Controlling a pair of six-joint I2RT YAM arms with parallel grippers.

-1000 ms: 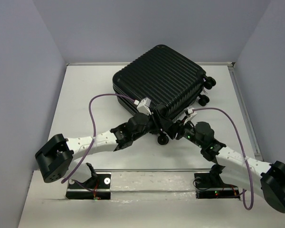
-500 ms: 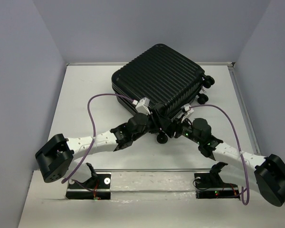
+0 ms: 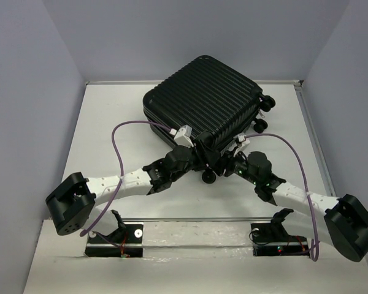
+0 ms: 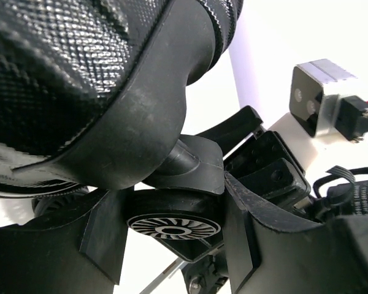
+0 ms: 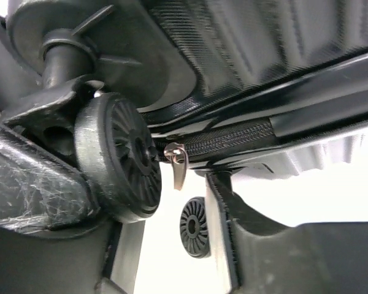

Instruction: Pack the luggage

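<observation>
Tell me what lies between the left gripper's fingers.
One wheel of the luggage sits between the fingers of the left gripper, one finger close against each side. The left wrist view shows it.

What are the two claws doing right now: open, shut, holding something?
Left gripper: shut on a caster wheel of the luggage.
Right gripper: open, holding nothing; a caster wheel sits in the gap.
</observation>
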